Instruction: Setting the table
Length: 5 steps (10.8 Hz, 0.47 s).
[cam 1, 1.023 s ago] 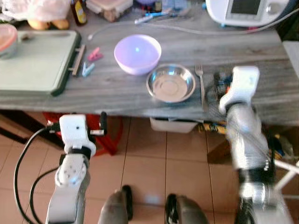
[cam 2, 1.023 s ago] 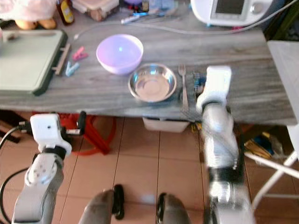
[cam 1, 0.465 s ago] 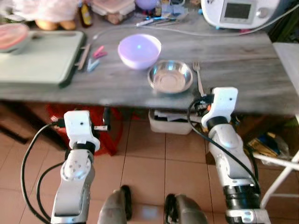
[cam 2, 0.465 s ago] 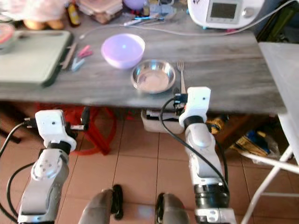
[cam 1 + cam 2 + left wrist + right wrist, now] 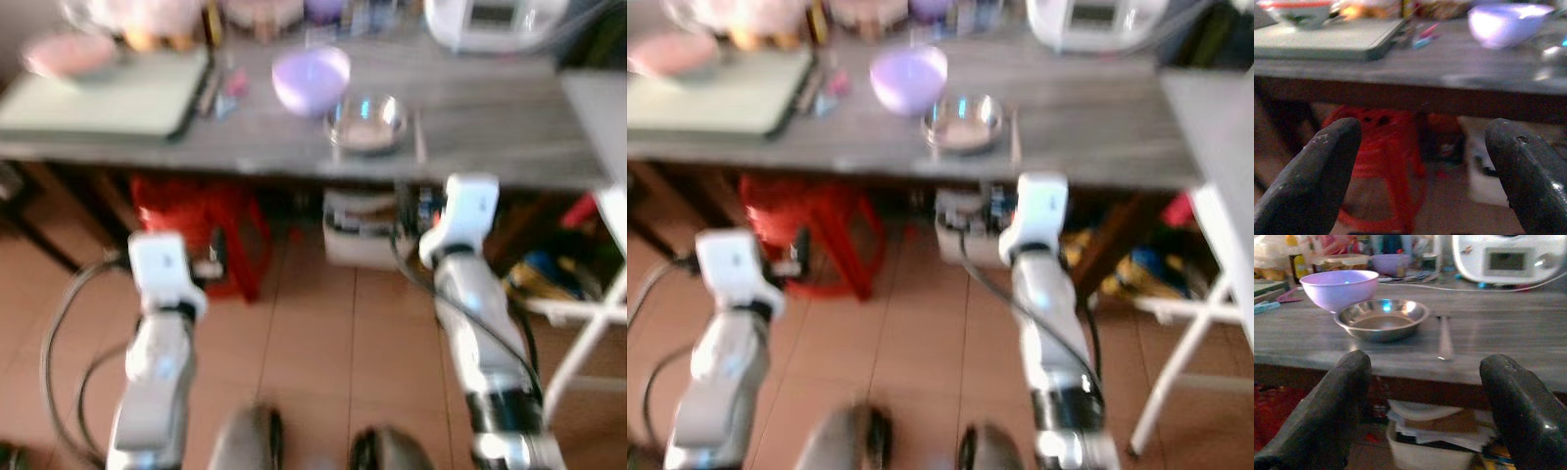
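A purple bowl (image 5: 1338, 289) stands on the grey wooden table (image 5: 490, 147). A shallow steel bowl (image 5: 1382, 319) sits just in front of it, and a fork (image 5: 1444, 338) lies beside the steel bowl. My right gripper (image 5: 1425, 377) is open and empty. It hangs in front of the table's front edge, level with the steel bowl and fork and a short way back from them. My left gripper (image 5: 1422, 142) is also open and empty. It is low in front of the table and faces the space under it. The eye views are blurred.
A green cutting board (image 5: 108, 93) with a pink dish (image 5: 69, 54) lies at the table's left. A white appliance (image 5: 495, 18) stands at the back right. Under the table are a red stool (image 5: 201, 220) and a white box (image 5: 358, 235). A white frame (image 5: 588, 313) stands at the right.
The whole view has pulled back, so the table looks farther away. My right gripper has moved back from the table edge by the fork and now hangs in front of it. The bowls and fork stayed put.
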{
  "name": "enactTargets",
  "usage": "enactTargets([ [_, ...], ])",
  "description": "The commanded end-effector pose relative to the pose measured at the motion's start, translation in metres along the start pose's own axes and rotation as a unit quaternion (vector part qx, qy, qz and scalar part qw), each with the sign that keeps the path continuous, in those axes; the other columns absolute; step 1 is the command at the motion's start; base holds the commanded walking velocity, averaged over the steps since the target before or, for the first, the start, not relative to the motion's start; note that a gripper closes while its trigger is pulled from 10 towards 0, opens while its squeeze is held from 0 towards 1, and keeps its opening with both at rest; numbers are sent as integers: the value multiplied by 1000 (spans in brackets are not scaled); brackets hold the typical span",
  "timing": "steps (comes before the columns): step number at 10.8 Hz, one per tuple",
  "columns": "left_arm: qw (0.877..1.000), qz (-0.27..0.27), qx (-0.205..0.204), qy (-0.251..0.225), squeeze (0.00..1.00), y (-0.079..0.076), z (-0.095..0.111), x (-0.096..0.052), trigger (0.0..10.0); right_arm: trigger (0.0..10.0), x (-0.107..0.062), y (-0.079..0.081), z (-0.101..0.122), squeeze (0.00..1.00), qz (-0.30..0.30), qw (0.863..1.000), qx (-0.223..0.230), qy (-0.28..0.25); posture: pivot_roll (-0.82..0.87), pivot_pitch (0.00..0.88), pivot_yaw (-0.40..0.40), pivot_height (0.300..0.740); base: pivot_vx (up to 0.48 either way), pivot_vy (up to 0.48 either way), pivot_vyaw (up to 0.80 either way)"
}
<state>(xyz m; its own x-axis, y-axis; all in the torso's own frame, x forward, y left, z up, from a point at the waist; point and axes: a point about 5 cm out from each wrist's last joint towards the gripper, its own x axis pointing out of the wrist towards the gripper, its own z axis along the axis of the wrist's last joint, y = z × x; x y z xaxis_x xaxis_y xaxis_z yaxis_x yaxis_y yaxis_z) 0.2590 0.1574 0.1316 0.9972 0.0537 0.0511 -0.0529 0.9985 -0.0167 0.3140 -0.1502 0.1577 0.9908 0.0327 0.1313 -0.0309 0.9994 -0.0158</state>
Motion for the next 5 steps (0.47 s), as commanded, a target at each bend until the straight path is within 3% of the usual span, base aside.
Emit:
enactTargets([
  [1, 1000, -2, 7, -5, 0, 2, 1, 0, 10000, 10000, 0, 2, 4, 1000, 5, 1000, 5, -10, 26, 131, 18, 740, 0, 0, 0],
  [2, 1000, -13, 5, -7, 0, 0, 2, -1, 10000, 10000, 0, 2, 5, 847, 10, 1000, 2, -13, 26, 131, 18, 740, 0, 0, 0],
  [3, 1000, -24, 2, -13, 0, -2, 3, -2, 10000, 10000, 0, 2, 5, 0, 10, 1000, 1, -11, 23, 131, 20, 740, 0, -409, 0],
  [5, 1000, -26, -2, -13, 0, -4, 3, -2, 10000, 10000, 1, 3, 4, 0, 13, 1000, 11, -8, 20, 134, 19, 740, 0, -454, 0],
])
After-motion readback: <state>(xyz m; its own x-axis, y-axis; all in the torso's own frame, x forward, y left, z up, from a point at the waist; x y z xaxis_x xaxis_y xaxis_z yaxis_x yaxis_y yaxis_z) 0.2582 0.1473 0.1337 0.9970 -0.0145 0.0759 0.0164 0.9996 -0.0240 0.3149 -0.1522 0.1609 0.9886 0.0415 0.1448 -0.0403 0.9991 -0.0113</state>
